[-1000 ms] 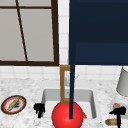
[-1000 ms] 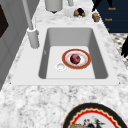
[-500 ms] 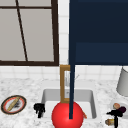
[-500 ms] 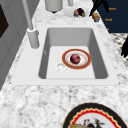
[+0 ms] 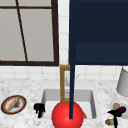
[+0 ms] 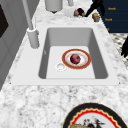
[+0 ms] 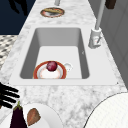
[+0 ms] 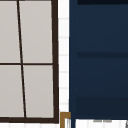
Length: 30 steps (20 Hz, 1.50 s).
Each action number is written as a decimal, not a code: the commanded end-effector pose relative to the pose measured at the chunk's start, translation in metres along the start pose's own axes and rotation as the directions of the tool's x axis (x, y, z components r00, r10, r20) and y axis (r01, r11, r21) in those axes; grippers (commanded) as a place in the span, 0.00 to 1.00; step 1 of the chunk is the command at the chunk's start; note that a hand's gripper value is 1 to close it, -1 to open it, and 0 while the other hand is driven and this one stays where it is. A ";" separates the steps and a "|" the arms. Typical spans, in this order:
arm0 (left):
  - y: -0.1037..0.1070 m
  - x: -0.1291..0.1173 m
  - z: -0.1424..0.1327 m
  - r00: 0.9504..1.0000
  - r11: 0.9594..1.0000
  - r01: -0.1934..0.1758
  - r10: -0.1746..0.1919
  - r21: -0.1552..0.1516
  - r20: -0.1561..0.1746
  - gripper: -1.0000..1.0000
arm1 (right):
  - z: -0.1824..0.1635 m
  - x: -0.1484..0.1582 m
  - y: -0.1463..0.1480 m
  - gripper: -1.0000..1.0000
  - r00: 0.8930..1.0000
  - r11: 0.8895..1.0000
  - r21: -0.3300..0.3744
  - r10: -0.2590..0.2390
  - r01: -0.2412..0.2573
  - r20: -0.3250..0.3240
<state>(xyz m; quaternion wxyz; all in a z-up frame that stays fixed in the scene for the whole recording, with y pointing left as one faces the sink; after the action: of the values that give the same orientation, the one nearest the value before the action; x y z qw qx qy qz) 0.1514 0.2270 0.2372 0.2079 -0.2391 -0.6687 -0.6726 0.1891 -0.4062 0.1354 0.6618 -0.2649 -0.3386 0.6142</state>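
A red-rimmed plate (image 6: 76, 59) lies in the sink (image 6: 98, 60) with a dark red round fruit (image 6: 75, 58) on it; the same fruit (image 7: 51, 66) appears in the right side view. My left hand (image 5: 39, 109) hangs in the air before the counter, left of the sink, fingers relaxed and holding nothing. My right hand (image 5: 115, 113) hovers by a white plate (image 7: 47, 116) carrying an eggplant (image 7: 17, 117) and a brown piece (image 7: 33, 115). Its fingers (image 7: 8, 96) are straight and spread, just short of the eggplant.
A dark-rimmed patterned plate (image 5: 13, 104) with food sits on the counter left of the sink. The faucet (image 6: 32, 37) stands at the back. A grey container (image 5: 123, 82) stands at the far right. A dark blue open cabinet door (image 5: 72, 75) hangs over the sink.
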 end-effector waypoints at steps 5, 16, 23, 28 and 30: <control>0.000 0.000 0.000 1.000 1.000 0.000 0.000 0.000 0.000 0.50 | -0.048 0.005 0.014 0.00 0.995 0.994 0.055 0.092 -0.090 -0.047; 0.000 0.000 0.000 1.000 1.000 0.000 0.000 0.000 0.000 0.50 | -0.038 -0.005 0.026 0.00 0.999 0.999 -0.024 0.025 -0.024 0.040; 0.000 0.000 0.000 1.000 1.000 0.000 0.000 0.000 0.000 0.50 | 0.005 0.004 0.016 0.00 0.992 0.989 -0.081 0.125 -0.126 -0.014; 0.000 0.000 0.000 1.000 1.000 0.000 0.000 0.000 0.000 0.50 | 0.007 0.013 0.023 0.00 0.984 0.981 -0.083 0.173 -0.175 -0.037; 0.000 0.000 0.000 1.000 1.000 0.000 0.000 0.000 0.000 0.50 | 0.010 0.020 0.023 0.00 0.979 0.975 -0.097 0.194 -0.199 -0.063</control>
<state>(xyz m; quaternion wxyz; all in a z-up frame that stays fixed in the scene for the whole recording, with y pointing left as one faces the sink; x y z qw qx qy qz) 0.1514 0.2270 0.2372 0.2079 -0.2391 -0.6687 -0.6726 0.1708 -0.3932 0.1262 0.6261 -0.3153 -0.3447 0.6243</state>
